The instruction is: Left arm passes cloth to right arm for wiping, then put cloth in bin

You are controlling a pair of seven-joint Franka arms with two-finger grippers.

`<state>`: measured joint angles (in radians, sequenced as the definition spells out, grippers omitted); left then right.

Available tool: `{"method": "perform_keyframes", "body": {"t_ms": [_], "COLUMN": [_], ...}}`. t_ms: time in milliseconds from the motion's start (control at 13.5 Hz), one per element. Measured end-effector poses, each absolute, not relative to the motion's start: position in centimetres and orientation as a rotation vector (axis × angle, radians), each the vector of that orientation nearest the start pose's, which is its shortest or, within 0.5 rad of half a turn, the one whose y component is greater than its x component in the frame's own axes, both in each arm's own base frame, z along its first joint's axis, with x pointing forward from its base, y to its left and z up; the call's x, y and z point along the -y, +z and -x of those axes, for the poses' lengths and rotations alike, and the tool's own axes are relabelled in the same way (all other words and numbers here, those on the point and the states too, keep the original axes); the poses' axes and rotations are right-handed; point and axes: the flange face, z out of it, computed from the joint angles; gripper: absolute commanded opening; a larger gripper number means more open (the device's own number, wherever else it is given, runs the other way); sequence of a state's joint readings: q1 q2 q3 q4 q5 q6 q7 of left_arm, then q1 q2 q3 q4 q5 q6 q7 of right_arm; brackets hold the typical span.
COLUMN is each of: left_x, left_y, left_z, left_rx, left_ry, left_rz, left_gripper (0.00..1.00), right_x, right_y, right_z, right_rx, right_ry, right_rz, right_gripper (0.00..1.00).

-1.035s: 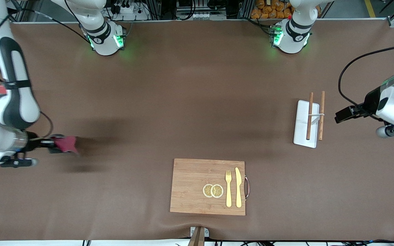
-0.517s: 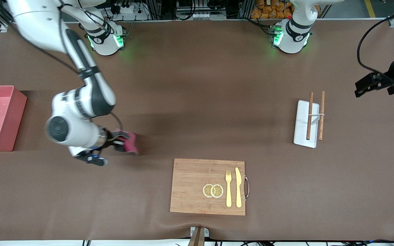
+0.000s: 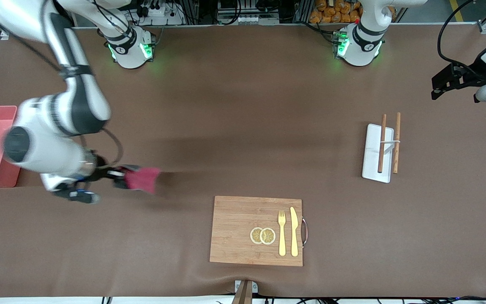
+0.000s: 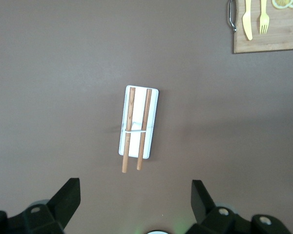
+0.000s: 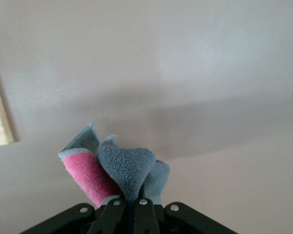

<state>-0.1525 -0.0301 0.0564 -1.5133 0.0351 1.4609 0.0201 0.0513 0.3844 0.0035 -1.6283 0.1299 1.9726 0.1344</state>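
One cloth (image 3: 142, 178) clamped in right pincer (image 3: 120, 177), table (image 3: 243, 126)

No readable text, label, brand, number or sign in any of my views. Small dark marks on my two arm bases at table's far edge, too small to read.
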Motion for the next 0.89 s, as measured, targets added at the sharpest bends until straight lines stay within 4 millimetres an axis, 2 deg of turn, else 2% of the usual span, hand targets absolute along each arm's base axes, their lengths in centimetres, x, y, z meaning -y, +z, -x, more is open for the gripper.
{"method": "perform_keyframes", "body": {"t_ms": [222,443,739,887], "left_x": [3.7,3.4,2.3,2.0], "left_y": [65.8,66.0,66.1,65.9], "left_z": [-53.0,-52.9,-52.9,-52.9], "left_rx": [-0.162,-0.153,-0.112,-0.102], "left_ry": [0.054,0.052,0.052,0.059], "left_rz": [3.105,3.106,3.158,3.162], "left_gripper": [1.0,1.0,1.0,1.0], "right_x": [8.1,19.4,31.6,37.0], "right_y": [42.6,47.6,53.2,54.4], "right_z": [-65.7,-64.2,-59.1,-56.1], "right_rx": [0.033,0.281,0.45,0.498], "right_ry": [0.087,-0.027,-0.044,-0.067], "right_rz": [3.036,3.043,3.074,3.093], "right_gripper": [0.0,0.0,0.0,0.0]}}
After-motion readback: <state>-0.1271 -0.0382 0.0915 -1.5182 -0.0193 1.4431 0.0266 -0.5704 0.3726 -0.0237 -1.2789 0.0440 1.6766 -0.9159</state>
